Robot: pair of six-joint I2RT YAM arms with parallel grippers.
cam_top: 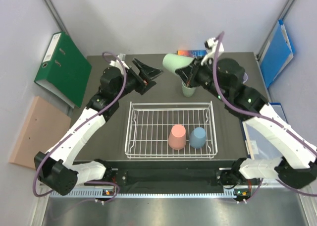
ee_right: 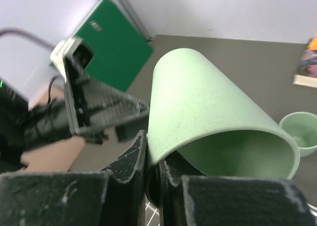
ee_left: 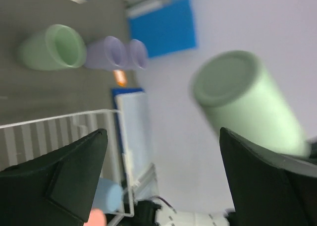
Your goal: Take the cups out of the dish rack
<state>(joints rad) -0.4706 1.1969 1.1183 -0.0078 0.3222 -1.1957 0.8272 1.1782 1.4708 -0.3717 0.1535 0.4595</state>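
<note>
The white wire dish rack sits mid-table and holds a salmon pink cup and a light blue cup, both upside down. My right gripper is shut on the rim of a light green cup and holds it tilted in the air behind the rack; the wrist view shows the rim pinched. A second green cup stands on the table just below it. Two lavender cups stand beside it in the left wrist view. My left gripper is open and empty behind the rack's left side.
A green binder leans at the back left and a blue folder at the back right. A colourful booklet lies at the table's far edge. A tan board lies left of the table.
</note>
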